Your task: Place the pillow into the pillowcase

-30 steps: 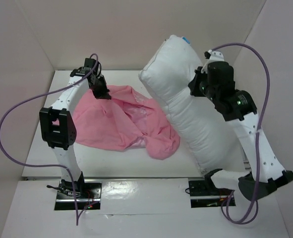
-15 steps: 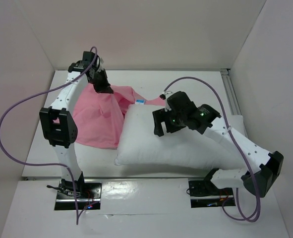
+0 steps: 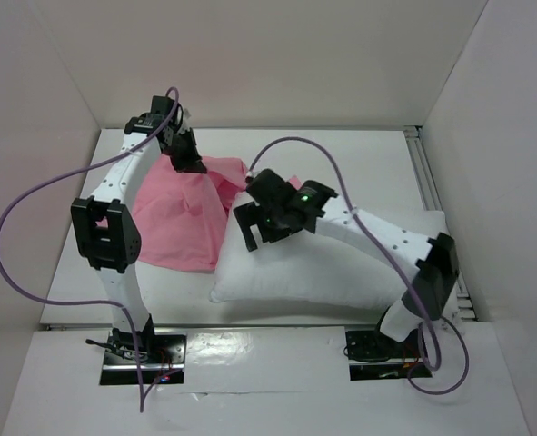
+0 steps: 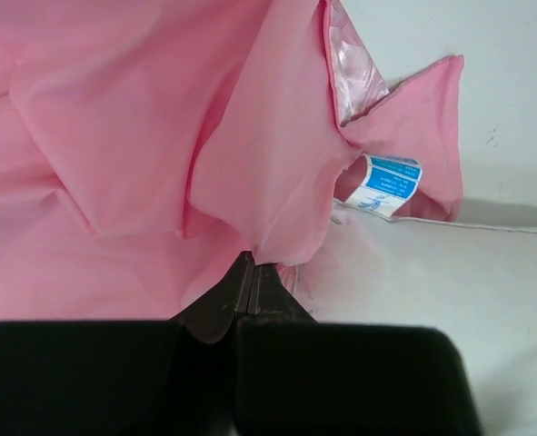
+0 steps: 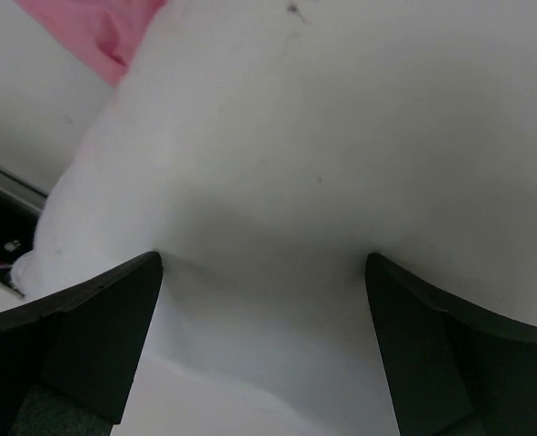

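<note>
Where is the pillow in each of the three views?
Top external: the pillow lies flat across the centre and right of the table.
Left wrist: it is the white fabric at the lower right, with its blue label at the corner.
Right wrist: it fills almost the whole picture.
Shared landmark: the pillowcase, pink, lies against the pillow's edge in all three views.

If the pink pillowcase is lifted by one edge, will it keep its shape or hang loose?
Probably floppy: the pillowcase falls in deep folds from the left fingers. Its satin sheen suggests it may slip from a light pinch.
</note>
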You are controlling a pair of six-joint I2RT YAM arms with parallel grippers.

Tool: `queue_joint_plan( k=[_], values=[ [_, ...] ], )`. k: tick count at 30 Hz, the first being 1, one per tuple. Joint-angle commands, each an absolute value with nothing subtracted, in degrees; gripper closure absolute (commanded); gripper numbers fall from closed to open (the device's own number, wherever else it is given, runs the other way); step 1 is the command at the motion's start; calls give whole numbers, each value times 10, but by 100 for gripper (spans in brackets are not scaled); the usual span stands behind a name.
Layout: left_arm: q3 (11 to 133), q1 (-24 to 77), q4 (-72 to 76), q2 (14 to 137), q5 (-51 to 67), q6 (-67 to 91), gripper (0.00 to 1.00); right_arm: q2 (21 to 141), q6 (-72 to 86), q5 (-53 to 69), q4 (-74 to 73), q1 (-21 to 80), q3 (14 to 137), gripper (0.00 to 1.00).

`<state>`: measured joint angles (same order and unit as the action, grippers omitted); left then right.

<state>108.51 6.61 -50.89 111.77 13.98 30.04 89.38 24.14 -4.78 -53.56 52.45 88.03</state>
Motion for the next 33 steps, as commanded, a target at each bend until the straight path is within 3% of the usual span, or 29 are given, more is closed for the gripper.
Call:
queue_joint_plan(
  k=[1, 2, 3, 5, 6, 11, 18, 27, 33],
  values=[
    [1071, 75, -501, 1074, 141, 286, 100, 936, 291, -95, -534, 532, 864, 1],
    [1065, 81, -501, 1064, 141, 286, 100, 944, 296, -105, -527, 532, 864, 2],
    [1058, 81, -501, 1059, 135, 286, 100, 951, 296, -119, -519, 532, 859, 26],
    [1040, 87, -501, 1041, 134, 280, 100, 956, 296, -132, -513, 526, 859, 87],
    [1035, 87, -501, 1035, 134, 275, 100, 937, 296, -139, -513, 526, 864, 100],
    [1022, 87, -501, 1016, 129, 270, 100, 841, 233, -92, -475, 510, 853, 100],
    [1022, 92, -501, 1010, 129, 259, 100, 720, 172, -12, -533, 426, 894, 100],
    [1035, 92, -501, 1010, 141, 254, 100, 703, 125, 102, -555, 425, 859, 100],
    [1035, 92, -501, 993, 151, 249, 100, 703, 125, 102, -549, 425, 827, 100]
  ],
)
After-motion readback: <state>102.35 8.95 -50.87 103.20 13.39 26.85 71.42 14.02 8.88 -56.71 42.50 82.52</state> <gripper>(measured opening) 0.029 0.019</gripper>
